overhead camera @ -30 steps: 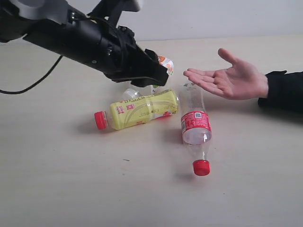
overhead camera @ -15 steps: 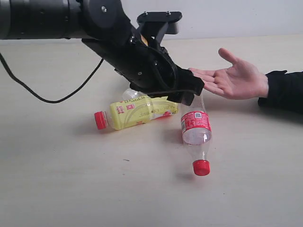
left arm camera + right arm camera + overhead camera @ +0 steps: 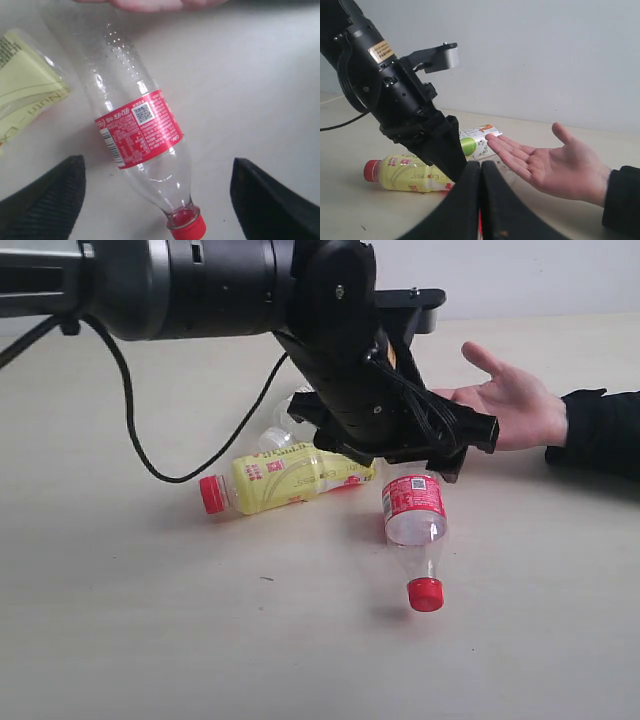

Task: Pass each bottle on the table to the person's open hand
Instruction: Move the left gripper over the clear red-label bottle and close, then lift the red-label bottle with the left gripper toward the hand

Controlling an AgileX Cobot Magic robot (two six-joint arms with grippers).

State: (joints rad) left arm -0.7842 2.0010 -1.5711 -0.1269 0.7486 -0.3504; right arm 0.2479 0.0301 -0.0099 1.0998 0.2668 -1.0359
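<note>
The red-labelled bottle (image 3: 414,512) (image 3: 140,130) lies on the table (image 3: 120,620), its red cap pointing toward the front edge. My left gripper (image 3: 443,452) (image 3: 157,200) hovers just above it, open, one finger on each side of the body and not touching. The yellow-labelled bottle (image 3: 290,478) (image 3: 405,175) lies to its left. A white-capped bottle (image 3: 275,436) peeks out behind the arm, and a green-and-white label (image 3: 476,141) shows near the fingers of the person's open hand (image 3: 515,405) (image 3: 555,165), held palm up at the right. My right gripper (image 3: 480,200) is shut and empty.
The thick black left arm (image 3: 230,290) reaches across the scene from the upper left, trailing a black cable (image 3: 150,455), and hides part of the bottle cluster and the fingertips of the hand. A black sleeve (image 3: 600,430) rests at the right edge.
The left arm has swung to the right and lower, from over the bottle cluster to above the red-labelled bottle, in front of the hand. Bottles and hand have stayed put.
</note>
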